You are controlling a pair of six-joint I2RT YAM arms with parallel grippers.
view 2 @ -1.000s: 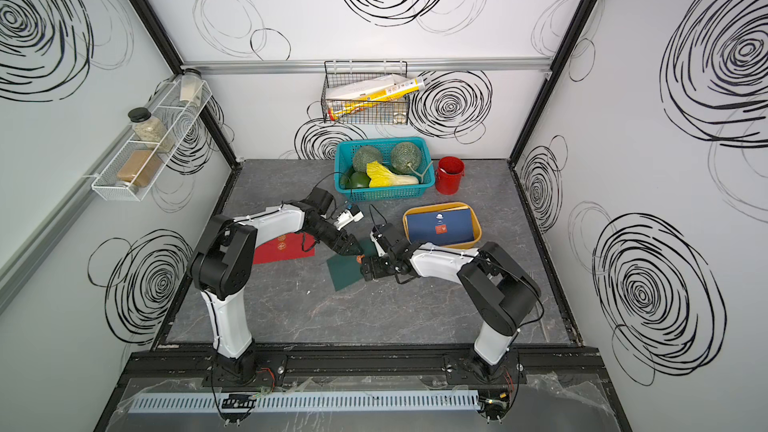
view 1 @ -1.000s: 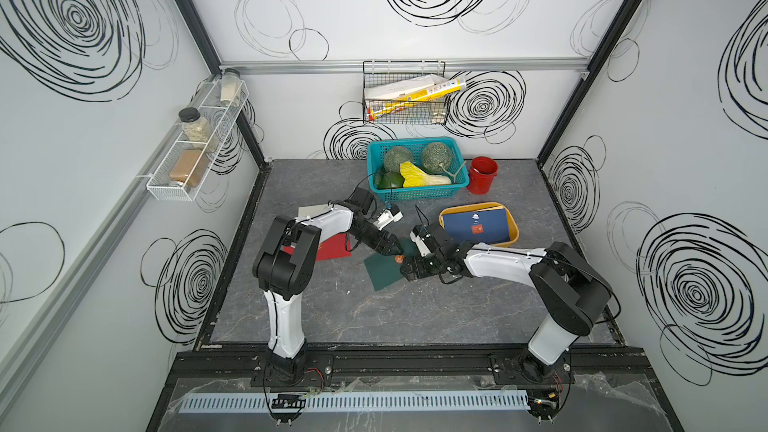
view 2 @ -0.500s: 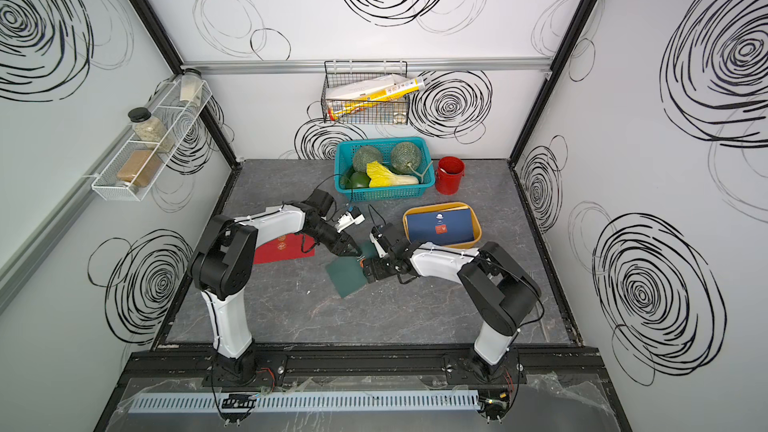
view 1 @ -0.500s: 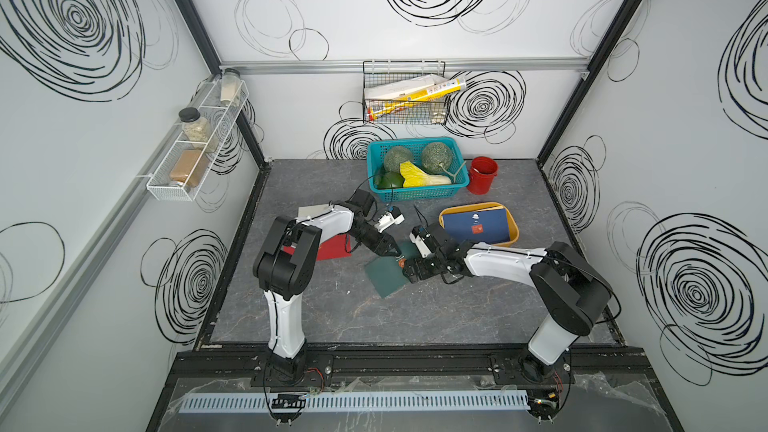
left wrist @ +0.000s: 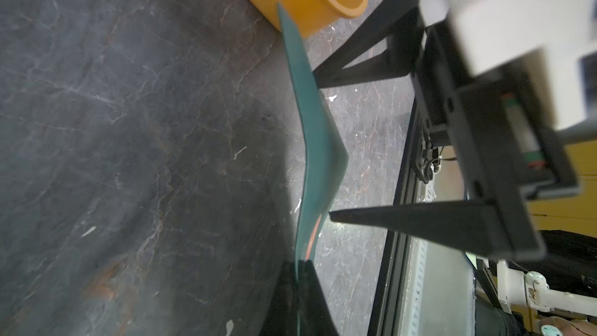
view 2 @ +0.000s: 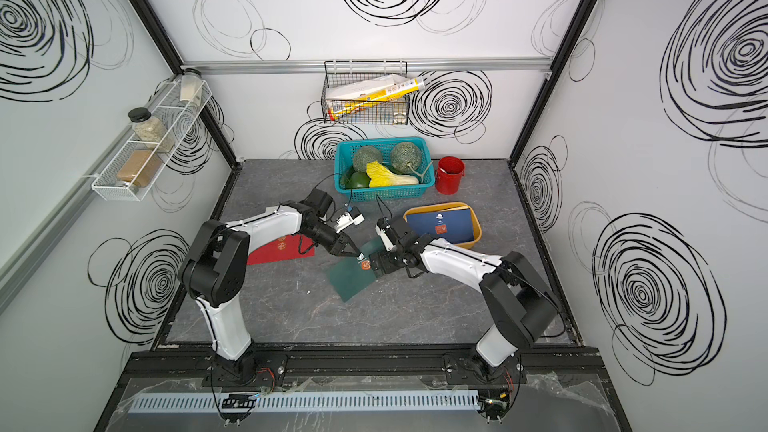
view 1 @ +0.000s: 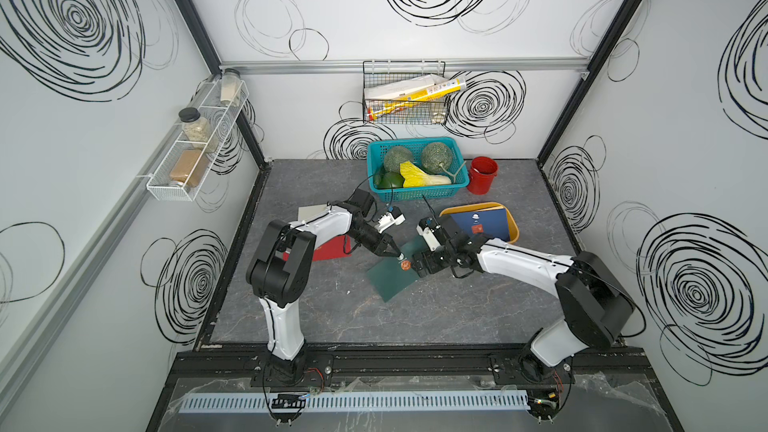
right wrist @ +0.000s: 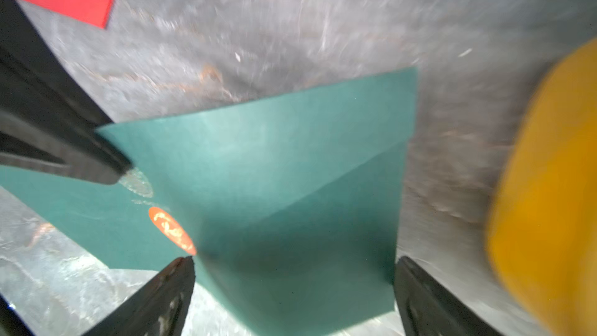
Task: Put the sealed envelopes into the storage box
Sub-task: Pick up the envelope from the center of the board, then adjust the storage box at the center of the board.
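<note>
Top views show the storage box (view 1: 478,205) with a navy envelope (view 1: 482,222) inside, and the dark green envelope (view 1: 388,282) just beside it, one edge raised. Pinched only at that edge, the thin paper bows; it could slip, crease, or snag the box rim. Left gripper (left wrist: 297,268) is clamped on it; right gripper (right wrist: 294,261) stands spread wide about it, gripping nothing.
</note>
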